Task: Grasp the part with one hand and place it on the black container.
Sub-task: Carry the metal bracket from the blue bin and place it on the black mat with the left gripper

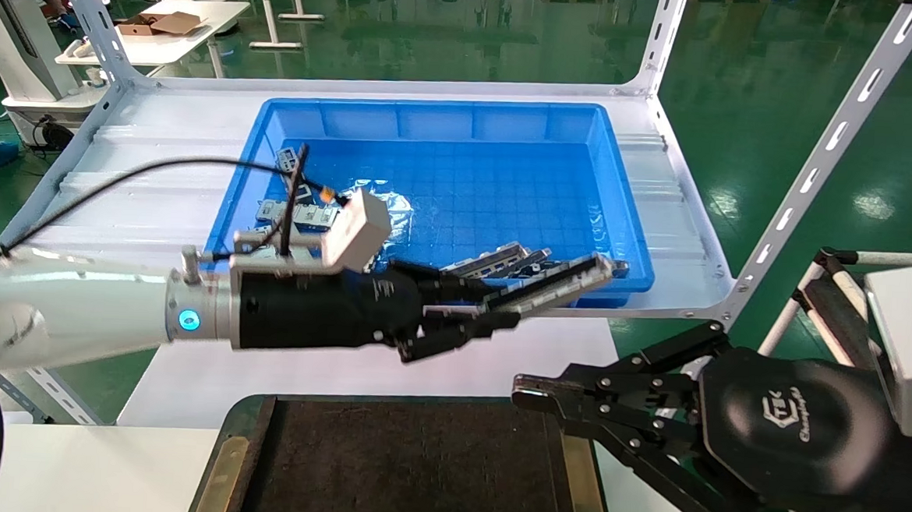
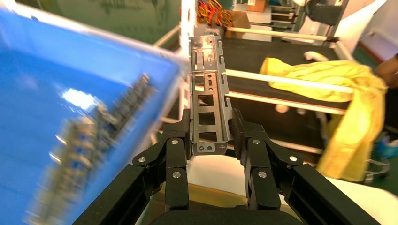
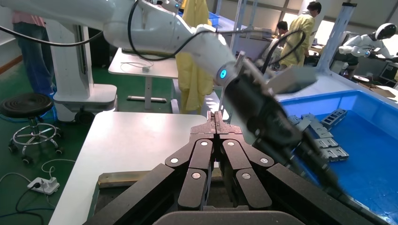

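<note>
Slotted grey part (image 2: 207,101) clamped at its near end between left gripper (image 1: 492,309) fingers, jutting forward, held in air over blue bin's (image 1: 463,116) front wall. Black container (image 1: 413,472) below and nearer. Right gripper (image 1: 531,392) beside it, fingers pressed together, empty.

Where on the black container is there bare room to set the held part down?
The black container shows bare matte surface between its brass edge strips. The left gripper, shut on the part, hovers beyond its far edge. Its right edge is crowded by the right gripper.
</note>
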Robot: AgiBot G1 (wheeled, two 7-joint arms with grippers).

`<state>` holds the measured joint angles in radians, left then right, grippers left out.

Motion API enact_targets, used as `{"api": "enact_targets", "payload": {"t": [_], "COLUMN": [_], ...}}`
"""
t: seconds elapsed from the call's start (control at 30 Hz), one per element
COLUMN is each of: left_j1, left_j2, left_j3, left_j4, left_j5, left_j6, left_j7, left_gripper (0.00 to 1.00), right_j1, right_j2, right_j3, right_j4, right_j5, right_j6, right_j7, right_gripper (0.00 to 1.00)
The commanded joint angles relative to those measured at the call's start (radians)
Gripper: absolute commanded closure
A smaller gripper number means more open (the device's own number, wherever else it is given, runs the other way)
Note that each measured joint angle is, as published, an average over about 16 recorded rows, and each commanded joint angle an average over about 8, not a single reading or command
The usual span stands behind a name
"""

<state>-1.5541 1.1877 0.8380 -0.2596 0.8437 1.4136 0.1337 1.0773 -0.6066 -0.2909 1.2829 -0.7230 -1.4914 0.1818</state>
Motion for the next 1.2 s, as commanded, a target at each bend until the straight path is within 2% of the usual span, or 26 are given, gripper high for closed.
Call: {"api": "enact_targets", "payload": {"t": [0.03,0.33,0.7,0.9,1.2], "left_j1": [0.024,0.208,0.475,0.612,0.793], "left_j2": [0.003,-0.007,-0.057,-0.068,-0.075], "left_j3": [0.002,0.002,-0.008,-0.038,-0.083], "left_j4": [-0.002,-0.1,-0.323,-0.451,-0.699], "left_j5": [-0.001,-0.023,-0.067,-0.117,-0.169], "left_j6": [0.006,-0.064,-0.228,-0.388,-0.697], "left_j7": [-0.007,-0.063,-0.144,-0.183,-0.237], "left_gripper": [1.0,1.0,1.0,1.0,1.0], "right_j1": [0.0,0.0,0.0,0.0,0.0], "right_j2": [0.0,0.0,0.001,0.001,0.001], "right_j3": [0.0,-0.001,-0.001,-0.002,-0.002], "right_j4": [0.0,0.0,0.0,0.0,0.0], "right_j5": [0.0,0.0,0.001,0.001,0.002], "right_j6": [0.0,0.0,0.001,0.001,0.001], "right_j7": [0.0,0.0,-0.001,-0.001,-0.001], "right_gripper": [1.0,1.0,1.0,1.0,1.0]}}
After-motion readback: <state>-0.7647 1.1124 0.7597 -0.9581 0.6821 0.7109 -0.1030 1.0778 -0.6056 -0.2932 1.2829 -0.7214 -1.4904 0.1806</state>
